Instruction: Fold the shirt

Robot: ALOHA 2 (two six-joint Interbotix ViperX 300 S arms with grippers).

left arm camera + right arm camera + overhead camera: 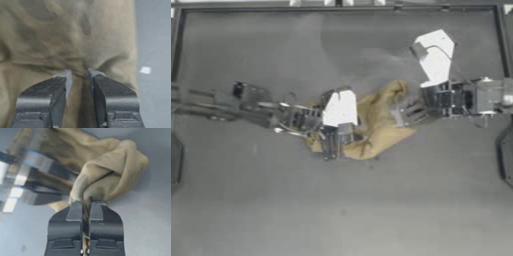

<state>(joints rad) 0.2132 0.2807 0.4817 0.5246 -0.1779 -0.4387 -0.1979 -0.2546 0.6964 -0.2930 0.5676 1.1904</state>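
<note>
Lying bunched near the middle of the dark table (251, 200), the shirt (378, 125) is seen from above as a crumpled tan heap. Its long axis runs diagonally, from a narrow end beside the right gripper (401, 114) to a broader end under the left gripper (330, 145).

The top view alone shows both arms meeting over the shirt, but the jaw tips are not resolved there.

The left wrist view supplies that detail for the left gripper (79, 73): its jaws are set slightly apart with a pinched ridge of cloth between the tips, and the darker blotchy pattern of the shirt (66, 32) is visible. A small pale speck (145, 70) lies on the table beside the shirt's edge.

The right wrist view shows the right gripper (86, 203) with its jaws pressed nearly together on a twisted fold of the shirt (107, 175), cloth also showing between them. The other arm (36, 178) is seen, blurred, beyond the shirt.
</note>
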